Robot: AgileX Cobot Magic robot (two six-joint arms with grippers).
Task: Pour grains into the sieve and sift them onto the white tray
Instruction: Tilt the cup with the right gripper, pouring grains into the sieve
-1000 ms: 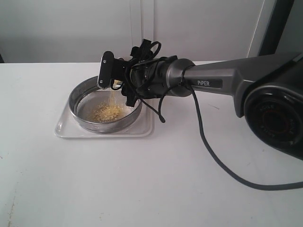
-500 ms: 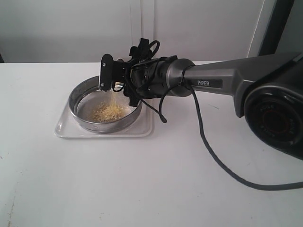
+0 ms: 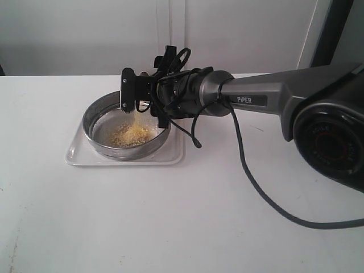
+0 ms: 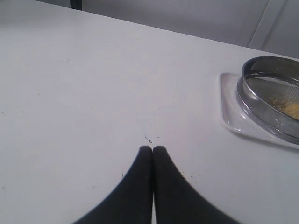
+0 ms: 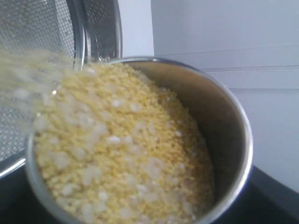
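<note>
While the pour ran, the left gripper [image 4: 153, 153] sat out at the left over bare table [image 4: 84, 93], its jaws pressed together on nothing, well apart from the work. Next came the white tray [image 3: 75, 154], flat on the table, with the sieve [image 3: 90, 119] standing inside its rim. A heap of grains [image 3: 134, 135] lay on the mesh, right of centre and nearer the right-hand wall than the left. Above that side hung the right gripper [image 3: 136, 95], jaws spread wide around a small steel cup [image 5: 236, 135] tipped toward the sieve. A thin yellow stream fell from it onto the heap. In the right wrist view the cup looked well over half full, the grains sliding toward its lowered lip.

Several things could have gone wrong from here. Because the stream landed close to the sieve wall, a faster tip might have sent grains bouncing over the rim and onto the tray unsifted, or past it onto the table. The gripper hung low beside that wall, so a drop or sideways drift could have knocked the sieve across the tray. A smooth round cup might also have turned in the grip and dumped its load at once.
</note>
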